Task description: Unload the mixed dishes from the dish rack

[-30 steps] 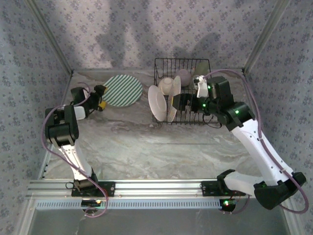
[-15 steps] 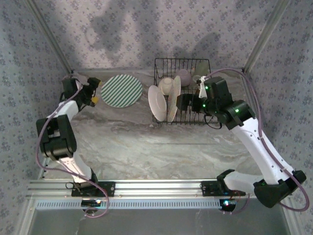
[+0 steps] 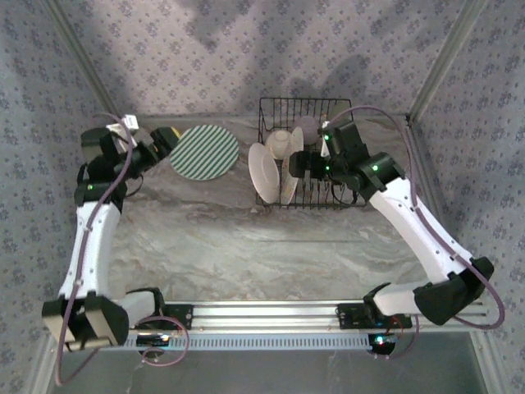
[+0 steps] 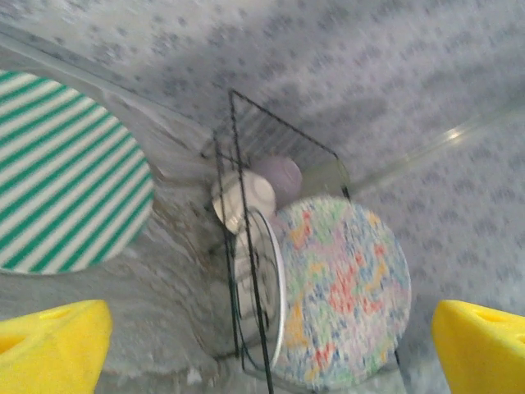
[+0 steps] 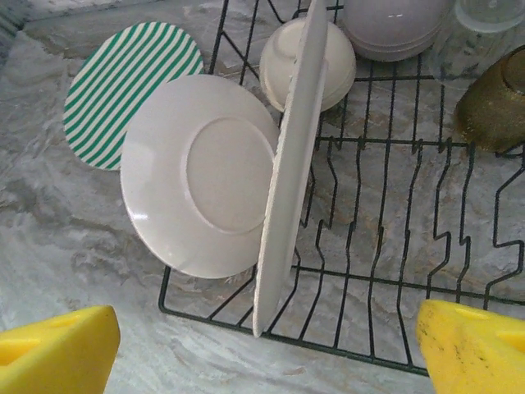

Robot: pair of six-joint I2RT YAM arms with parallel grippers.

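Observation:
The black wire dish rack stands at the back of the table. A white plate leans out over its left side, underside showing. Beside it a plate stands edge-on; the left wrist view shows its multicoloured squiggle face. Behind sit a cream cup and a pale lilac bowl. My right gripper hovers open above the middle of the rack, yellow fingertips wide either side of the plates. My left gripper is open, raised at the far left, facing the rack.
A green-striped plate lies flat on the marble table left of the rack. A clear glass and an olive-gold bowl sit in the rack's back right corner. Patterned walls close in the sides and back.
The left arm has lifted at the far left, its gripper now pointing toward the rack. The right gripper has stayed over the standing plates.

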